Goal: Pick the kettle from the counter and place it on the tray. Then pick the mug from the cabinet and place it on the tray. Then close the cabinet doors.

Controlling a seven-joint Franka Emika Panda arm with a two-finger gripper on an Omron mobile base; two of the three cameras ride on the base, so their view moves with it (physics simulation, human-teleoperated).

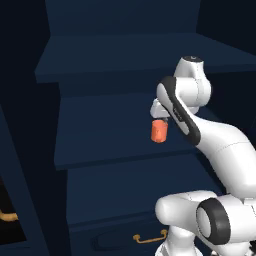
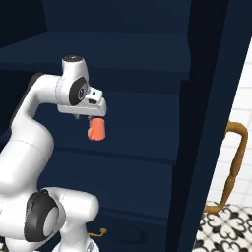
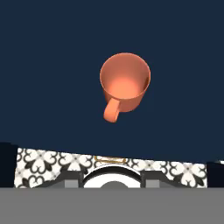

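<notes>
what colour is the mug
Orange-red, plain, with no pattern; the mug shows best in the hand view.

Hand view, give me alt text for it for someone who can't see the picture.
Looking straight down into an empty orange-red mug, its handle pointing toward the bottom of the picture, against a flat navy blue cabinet surface. Below that surface's edge runs a strip of black-and-white patterned floor tiles.

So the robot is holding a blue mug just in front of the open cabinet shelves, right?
Not quite: the mug is orange-red, not blue, as the left base view shows. Nor is the robot holding it: it stands under the open gripper, on a navy cabinet shelf.
</notes>
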